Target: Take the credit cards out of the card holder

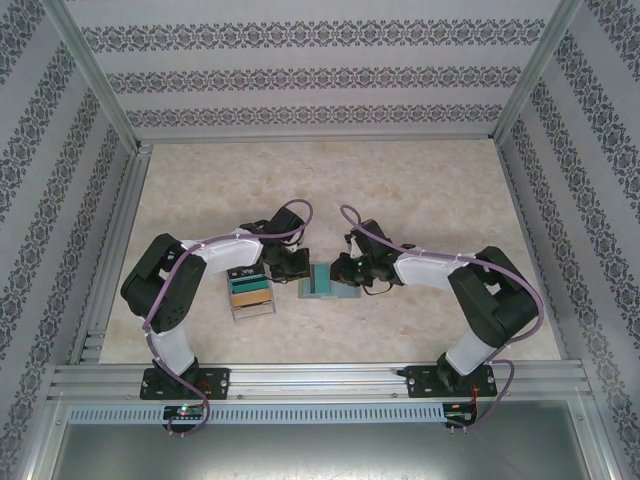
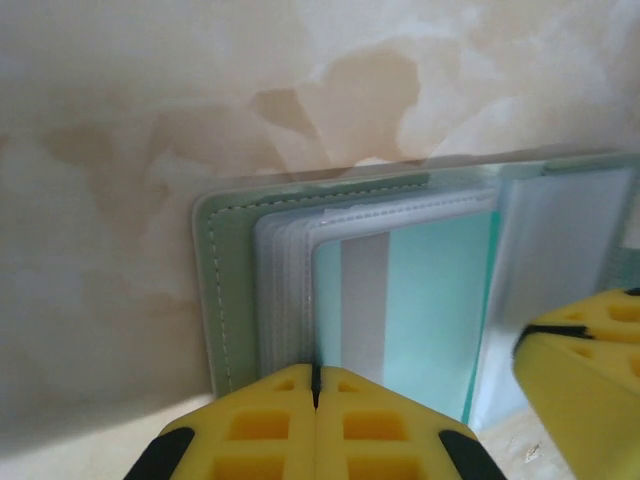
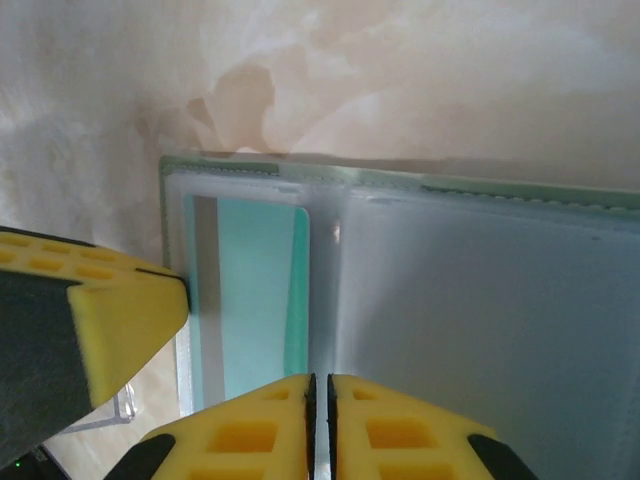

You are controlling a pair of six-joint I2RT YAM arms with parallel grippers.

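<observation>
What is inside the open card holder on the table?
A teal card with a grey stripe sits in a clear sleeve of the card holder. The other leaf's sleeves look frosted; any cards beneath them are hidden.

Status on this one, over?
Left gripper shut at edge of card holder, by teal card. Right gripper part open at holder's clear sleeves. Card not yet out. Card tray alongside, nothing blocking.

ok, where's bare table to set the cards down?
Bare: far half of the table, up to the back wall; also the near strip between card holder and front rail. Crowded: the middle, where left end effector, right end effector, card holder and card tray bunch.
</observation>
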